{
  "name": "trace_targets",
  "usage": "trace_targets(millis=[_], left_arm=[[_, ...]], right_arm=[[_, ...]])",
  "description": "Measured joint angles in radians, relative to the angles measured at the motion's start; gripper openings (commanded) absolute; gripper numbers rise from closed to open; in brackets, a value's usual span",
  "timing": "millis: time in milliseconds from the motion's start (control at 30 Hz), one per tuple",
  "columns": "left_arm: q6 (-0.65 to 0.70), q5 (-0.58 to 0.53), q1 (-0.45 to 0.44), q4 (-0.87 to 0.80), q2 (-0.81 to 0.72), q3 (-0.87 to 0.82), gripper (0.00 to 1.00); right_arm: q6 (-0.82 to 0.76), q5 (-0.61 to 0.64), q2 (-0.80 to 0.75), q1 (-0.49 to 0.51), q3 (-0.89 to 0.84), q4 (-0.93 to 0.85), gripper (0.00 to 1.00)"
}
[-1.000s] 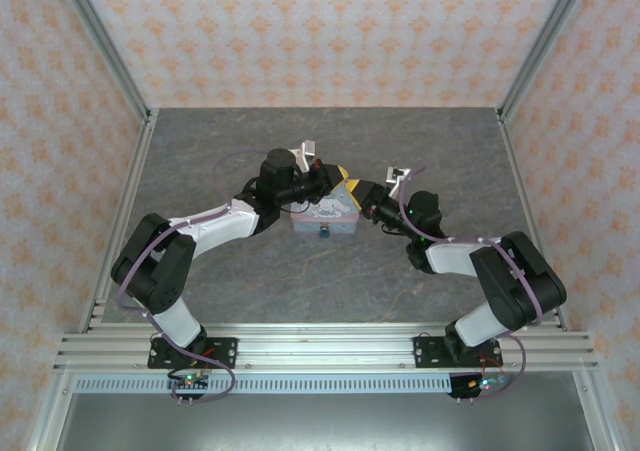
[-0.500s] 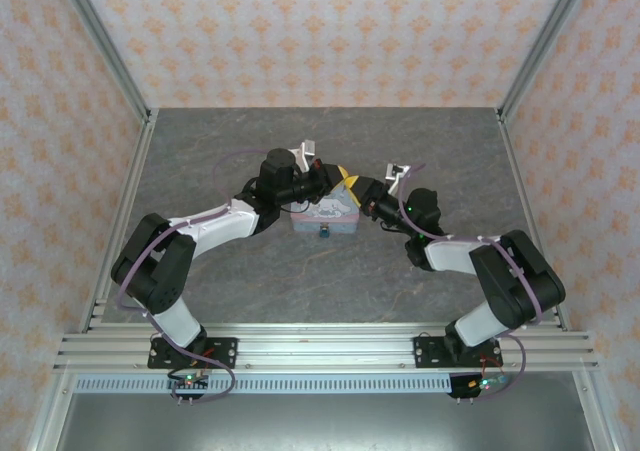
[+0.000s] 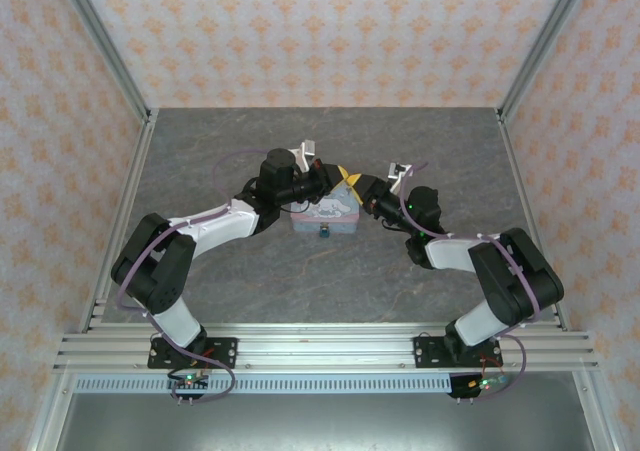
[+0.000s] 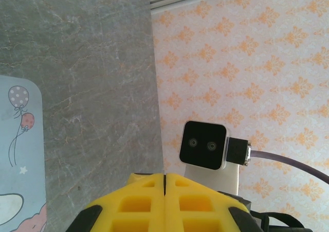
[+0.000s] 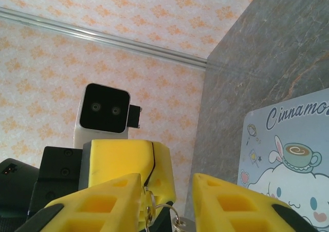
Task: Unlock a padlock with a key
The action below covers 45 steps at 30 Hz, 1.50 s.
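Right gripper [image 5: 167, 183], jaws apart, has edged closer to the left gripper [image 4: 165, 178], its fingers pressed together with a metal ring [image 5: 158, 211] at their tips; the padlock [image 3: 324, 233] stays at the tin's [image 3: 338, 217] near edge.

Pastel-blue cartoon-printed tin [image 3: 324, 217], grey marbled table [image 3: 400, 141], orange-patterned walls [image 3: 330, 31], yellow claw fingers [image 5: 97, 203]; padlock [image 3: 325, 233] seemingly dark blue.

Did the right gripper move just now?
Yes, slightly: the right gripper crept toward the far wall, judged against the unmoving pastel-blue rectangular cartoon tin.
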Motion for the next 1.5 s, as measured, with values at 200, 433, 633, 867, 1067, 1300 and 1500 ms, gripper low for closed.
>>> trace_targets(millis=[200,433,633,867,1067,1300,1500], left_arm=[[0.0,0.0,0.0,0.0,0.0,0.0,0.0],[0.0,0.0,0.0,0.0,0.0,0.0,0.0],[0.0,0.0,0.0,0.0,0.0,0.0,0.0],[0.0,0.0,0.0,0.0,0.0,0.0,0.0],[0.0,-0.001,0.0,-0.001,0.0,0.0,0.0],[0.0,-0.011,0.0,0.0,0.0,0.0,0.0],[0.0,-0.022,0.0,0.008,-0.001,-0.009,0.0]], right_arm=[[0.0,-0.012,0.003,0.0,0.0,0.002,0.27],[0.001,-0.02,0.004,0.0,0.0,0.016,0.24],[0.005,-0.034,0.004,0.001,0.0,0.016,0.24],[0.008,-0.038,0.004,0.004,0.0,0.019,0.16],[0.007,-0.037,0.004,0.005,0.0,0.026,0.0],[0.011,-0.03,0.004,0.005,0.0,0.026,0.0],[0.011,-0.022,0.004,0.005,-0.003,0.024,0.0]])
